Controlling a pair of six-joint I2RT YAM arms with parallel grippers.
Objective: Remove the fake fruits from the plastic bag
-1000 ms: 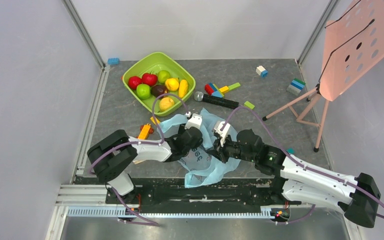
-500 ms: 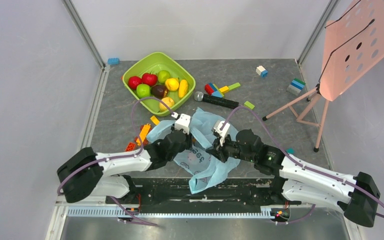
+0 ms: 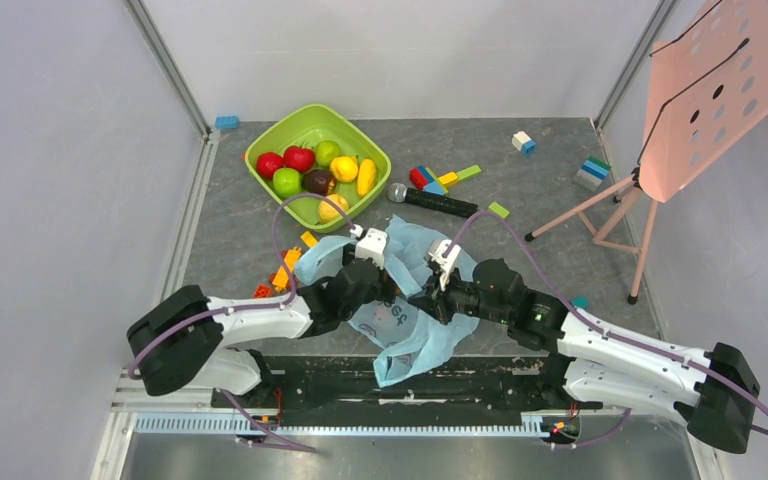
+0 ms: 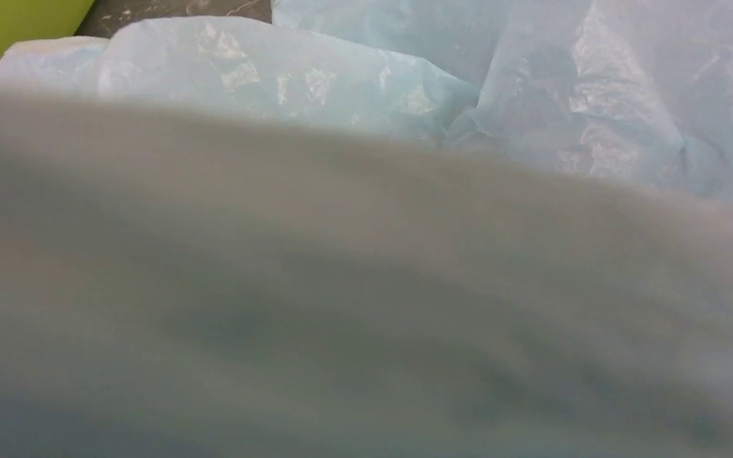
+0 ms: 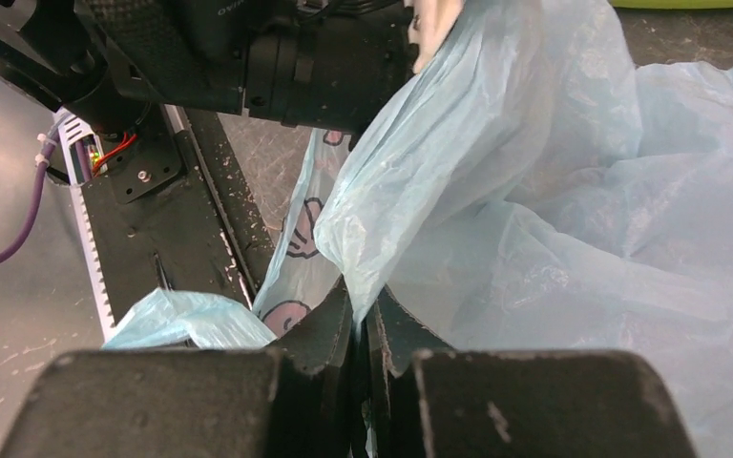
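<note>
The light-blue plastic bag [image 3: 405, 310] lies crumpled on the table between my two grippers. My right gripper [image 5: 363, 303] is shut on a pinched fold of the bag [image 5: 534, 191], and it sits at the bag's right side in the top view [image 3: 432, 298]. My left gripper [image 3: 378, 268] is pushed against the bag's upper left part, its fingers hidden. The left wrist view is mostly blurred grey, with bag plastic [image 4: 534, 86] above. Several fake fruits [image 3: 318, 175], red, green, yellow and brown, lie in the lime-green bowl [image 3: 292, 124]. No fruit shows in the bag.
A black microphone [image 3: 432, 201] lies behind the bag. Building blocks [image 3: 438, 179] are scattered there, and orange ones [image 3: 288, 264] lie to the bag's left. A pink music stand [image 3: 705, 95] stands at the right. The left arm's black body [image 5: 248, 48] is close beside my right gripper.
My left gripper drew back to the left, then came back a little toward the bag. The bag spread out and its lower end shifted. My right gripper kept its hold.
</note>
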